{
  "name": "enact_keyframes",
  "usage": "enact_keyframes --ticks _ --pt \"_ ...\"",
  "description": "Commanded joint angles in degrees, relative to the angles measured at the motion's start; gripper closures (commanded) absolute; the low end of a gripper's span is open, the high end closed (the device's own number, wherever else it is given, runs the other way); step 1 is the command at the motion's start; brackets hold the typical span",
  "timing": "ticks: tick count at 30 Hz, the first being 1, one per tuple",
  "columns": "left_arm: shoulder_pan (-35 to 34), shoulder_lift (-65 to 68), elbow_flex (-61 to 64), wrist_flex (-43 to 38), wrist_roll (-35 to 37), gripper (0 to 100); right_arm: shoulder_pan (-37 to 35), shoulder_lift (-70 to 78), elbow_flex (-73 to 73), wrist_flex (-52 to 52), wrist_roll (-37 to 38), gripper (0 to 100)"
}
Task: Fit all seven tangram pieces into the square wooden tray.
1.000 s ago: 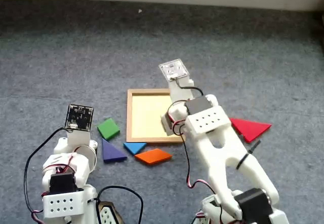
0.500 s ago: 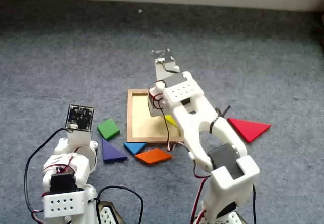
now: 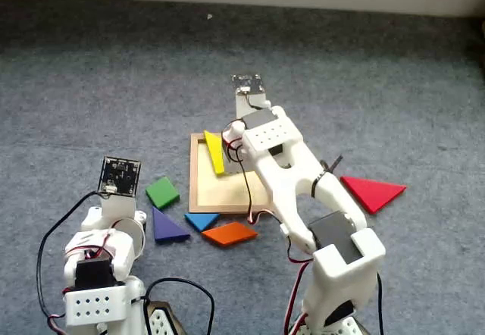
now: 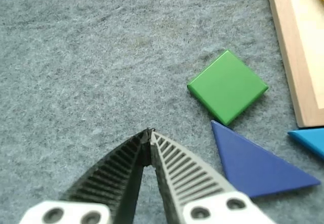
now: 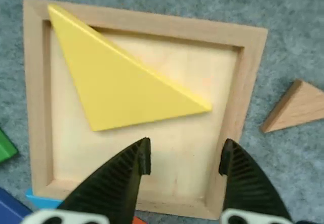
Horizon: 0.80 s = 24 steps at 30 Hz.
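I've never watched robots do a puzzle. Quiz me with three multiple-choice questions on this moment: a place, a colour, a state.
1. Where is the yellow triangle? A on the carpet; B in the wooden tray; C in a gripper.
2. What colour is the square piece? A red; B orange; C green.
3. The right gripper is: A open; B shut on a piece; C shut, empty.
Answers: B, it lies mostly inside the tray's rim; C, the left wrist view shows it green; A, its fingers stand apart above the tray.

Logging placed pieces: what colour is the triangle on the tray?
Yellow triangle, best in right wrist view.
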Motion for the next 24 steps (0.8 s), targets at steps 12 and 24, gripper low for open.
enact_keyframes --ticks 12,24 --pt "-0.8 -0.5 -0.7 -1.1 0.4 96 -4.4 -2.5 -11.4 2.2 19.0 91.7" --pt "-0.8 -0.5 -0.7 -1.1 0.4 96 -2.0 6.5 -11.1 2.3 19.8 92.2"
